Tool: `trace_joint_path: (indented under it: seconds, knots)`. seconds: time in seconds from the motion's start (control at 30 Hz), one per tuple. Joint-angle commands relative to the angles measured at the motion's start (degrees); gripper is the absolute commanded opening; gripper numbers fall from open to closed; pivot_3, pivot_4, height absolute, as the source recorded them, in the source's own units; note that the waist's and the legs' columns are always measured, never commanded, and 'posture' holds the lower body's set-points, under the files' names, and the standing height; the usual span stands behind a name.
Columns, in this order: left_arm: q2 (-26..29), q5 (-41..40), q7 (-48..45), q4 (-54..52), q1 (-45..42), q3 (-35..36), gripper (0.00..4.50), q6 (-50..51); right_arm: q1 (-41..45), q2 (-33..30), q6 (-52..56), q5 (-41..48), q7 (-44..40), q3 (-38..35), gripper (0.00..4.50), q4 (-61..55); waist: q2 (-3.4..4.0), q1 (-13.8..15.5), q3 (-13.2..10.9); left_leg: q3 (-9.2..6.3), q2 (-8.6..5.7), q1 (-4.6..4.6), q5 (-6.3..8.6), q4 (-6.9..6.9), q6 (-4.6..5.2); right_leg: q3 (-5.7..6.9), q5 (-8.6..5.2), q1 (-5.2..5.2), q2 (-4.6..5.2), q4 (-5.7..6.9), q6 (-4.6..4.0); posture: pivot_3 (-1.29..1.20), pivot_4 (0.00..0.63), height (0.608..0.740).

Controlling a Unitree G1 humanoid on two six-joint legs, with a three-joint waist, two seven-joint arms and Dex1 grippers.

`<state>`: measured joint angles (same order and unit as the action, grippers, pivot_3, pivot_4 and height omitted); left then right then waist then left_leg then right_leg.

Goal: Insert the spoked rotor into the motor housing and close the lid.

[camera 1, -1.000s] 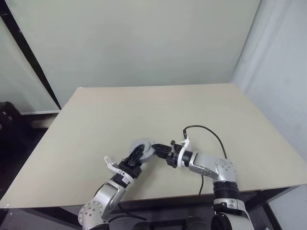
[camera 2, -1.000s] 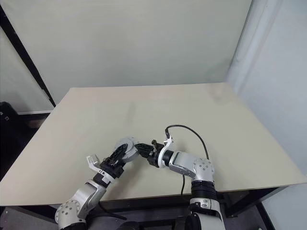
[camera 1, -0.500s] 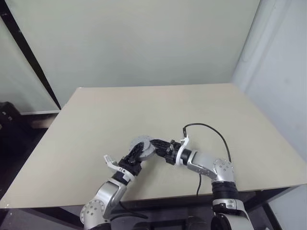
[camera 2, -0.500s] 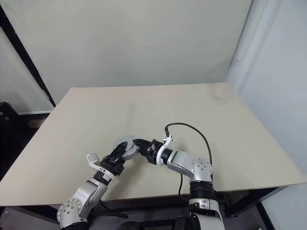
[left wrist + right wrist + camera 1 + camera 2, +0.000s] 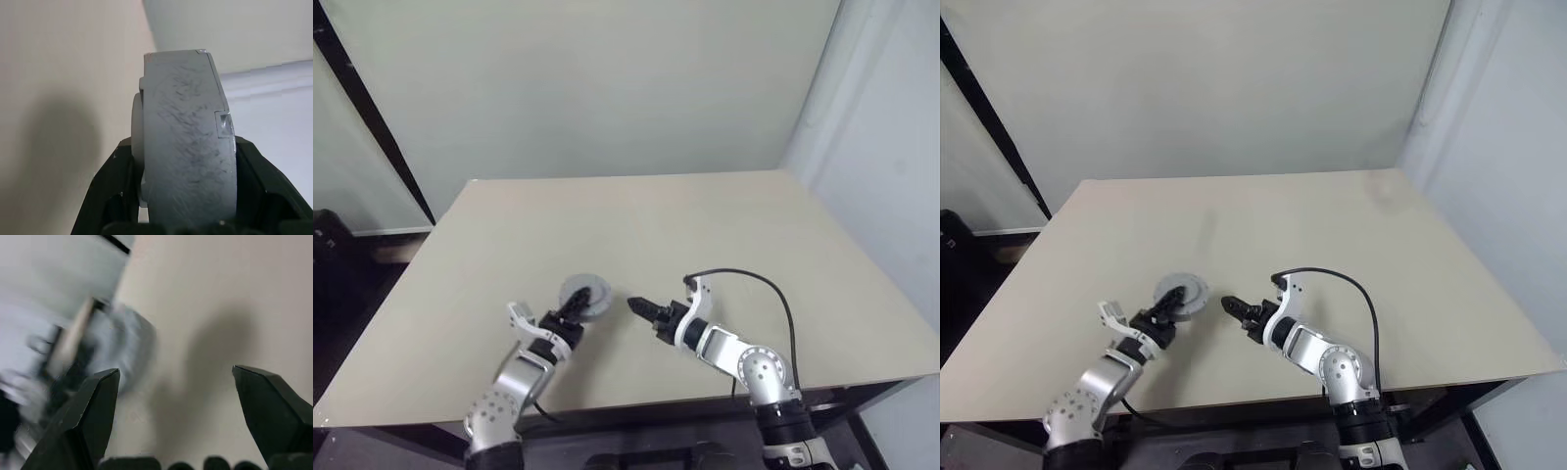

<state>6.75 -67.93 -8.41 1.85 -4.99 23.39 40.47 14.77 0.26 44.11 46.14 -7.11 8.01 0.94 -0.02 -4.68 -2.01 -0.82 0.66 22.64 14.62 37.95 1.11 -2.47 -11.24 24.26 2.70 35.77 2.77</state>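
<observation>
1. The motor housing (image 5: 586, 292) is a chunky matte grey puck. It's up at the tip of the left hand (image 5: 571, 310), over the near part of the bench (image 5: 705, 225), left of the middle.
2. In the left wrist view you see it edge-on. It has a thick round rim with a dull, scuffed finish full of little dark scratch marks. A small square notch is cut into one edge, and a smaller round boss sticks out of one flat face.
3. The left hand is pinching that puck across its two flat faces. One glossy black finger (image 5: 110, 181) sits on each side, and both are pressed right up against it.
4. The right hand (image 5: 642, 309) is spread wide with nothing between its fingers. They're smooth black wedges tapering to blunt tips. It sits just to the right of the housing, close but apart, pointing toward it.
5. In the right wrist view the housing is a blurry pale grey round shape beyond the fingers, so I can't make out any detail there.
6. The bench top is a plain flat beige slab with a matte surface.
7. A thin black cable (image 5: 754, 279) loops up in an arc from the right wrist.
</observation>
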Motion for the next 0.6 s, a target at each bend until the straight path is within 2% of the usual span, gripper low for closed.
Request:
trace_joint_path:
  seconds: [0.03, 0.27, 0.43, 0.6]
  knots:
    - [4.4, 6.3, -4.2, 0.8, -4.3, -0.6, 2.03, -4.0, 0.6, -2.4, -5.9, -6.7, -6.0, 3.5, 4.02, -5.4, 0.0, 0.0, 0.0, 0.0, 0.0, 0.0, -0.01, 0.01, 0.0, -0.01, 0.0, -0.02, 0.0, 0.0, 0.0, 0.0, 0.0, 0.74]
    - [11.7, 22.1, -7.9, 13.1, -11.4, -2.5, 2.03, -12.6, 0.5, -10.6, -20.5, -24.3, -16.1, 13.8, 4.02, -6.5, -0.17, 0.5, 0.0, -0.01, -0.05, 0.0, 0.0, -0.03, -0.01, -0.03, 0.01, -0.04, 0.01, -0.05, 0.02, 0.0, 0.0, 0.74]
    - [15.0, 30.7, -12.0, 21.5, -14.7, -5.3, 2.03, -16.3, 0.2, -12.1, -26.3, -30.4, -20.2, 16.2, 4.02, -4.6, -0.4, 0.7, -0.1, -0.01, -0.05, 0.01, 0.0, -0.07, -0.02, -0.03, 0.06, -0.01, 0.01, -0.03, 0.09, 0.0, 0.0, 0.74]
    - [15.5, 35.6, -14.3, 26.4, -16.6, -6.0, 2.03, -19.3, 0.1, -12.0, -27.9, -33.6, -21.8, 16.2, 4.02, -3.3, -0.51, 0.8, -0.1, 0.0, -0.05, 0.0, 0.0, -0.02, -0.02, -0.03, 0.07, -0.05, 0.03, -0.02, 0.08, 0.0, 0.0, 0.74]
